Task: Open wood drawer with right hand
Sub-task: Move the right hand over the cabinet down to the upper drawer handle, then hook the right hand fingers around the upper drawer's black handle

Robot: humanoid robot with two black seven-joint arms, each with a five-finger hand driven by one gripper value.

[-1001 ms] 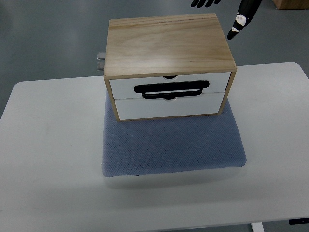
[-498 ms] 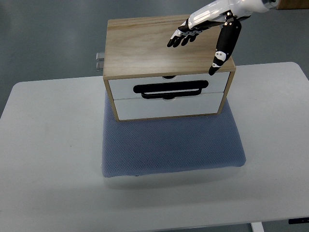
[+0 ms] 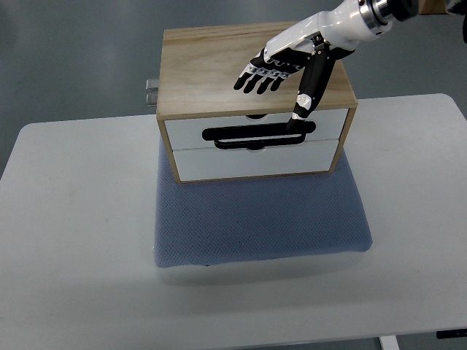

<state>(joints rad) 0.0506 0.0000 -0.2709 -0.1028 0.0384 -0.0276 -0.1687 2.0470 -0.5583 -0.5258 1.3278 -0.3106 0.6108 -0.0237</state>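
Observation:
A small wooden cabinet [image 3: 219,65] with two white drawers stands on a blue-grey mat [image 3: 259,219] on the white table. The upper drawer [image 3: 186,133] is shut and carries a black loop handle [image 3: 248,135]. My right hand [image 3: 281,84] comes in from the upper right and hovers over the cabinet's top, fingers [image 3: 257,79] spread and pointing left and down. Its thumb [image 3: 305,95] hangs down over the front edge, with its tip at the handle's right end. The hand holds nothing. The lower drawer [image 3: 255,162] is shut too.
The white table [image 3: 73,240] spreads to the left, right and front of the mat. A small metal bracket [image 3: 152,91] sticks out behind the cabinet's left side. Grey floor lies beyond the table.
My right hand has come in from the upper right and moved left and down over the cabinet top. Its thumb has dropped from the cabinet's right corner to the handle's right end.

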